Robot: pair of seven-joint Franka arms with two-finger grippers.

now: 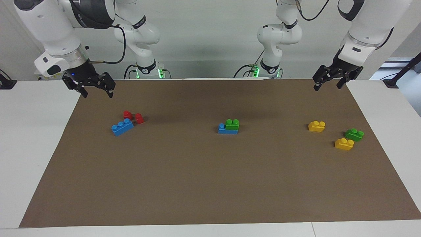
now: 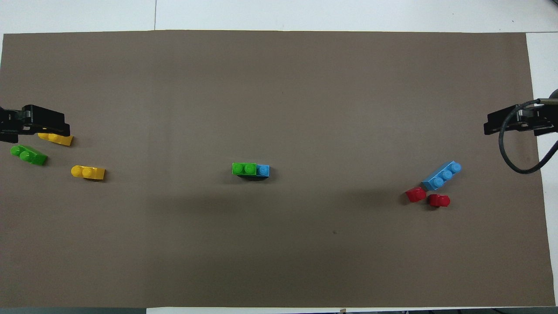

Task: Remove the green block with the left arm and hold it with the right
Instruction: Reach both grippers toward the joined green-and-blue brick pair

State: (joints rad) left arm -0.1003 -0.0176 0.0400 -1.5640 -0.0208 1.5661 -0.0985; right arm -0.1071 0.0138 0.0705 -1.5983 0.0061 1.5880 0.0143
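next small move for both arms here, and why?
Probably bring the right claw over the blue brick at mid-mat to pin it. The green block sits stacked on that brick, and both claws hang open and empty over the mat's ends. The left claw would follow to the green block.

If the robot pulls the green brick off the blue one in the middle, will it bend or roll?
The green block looks like hard plastic, so it probably won't bend. Its flat sides make rolling unlikely. The blue brick underneath may lift with it unless held.
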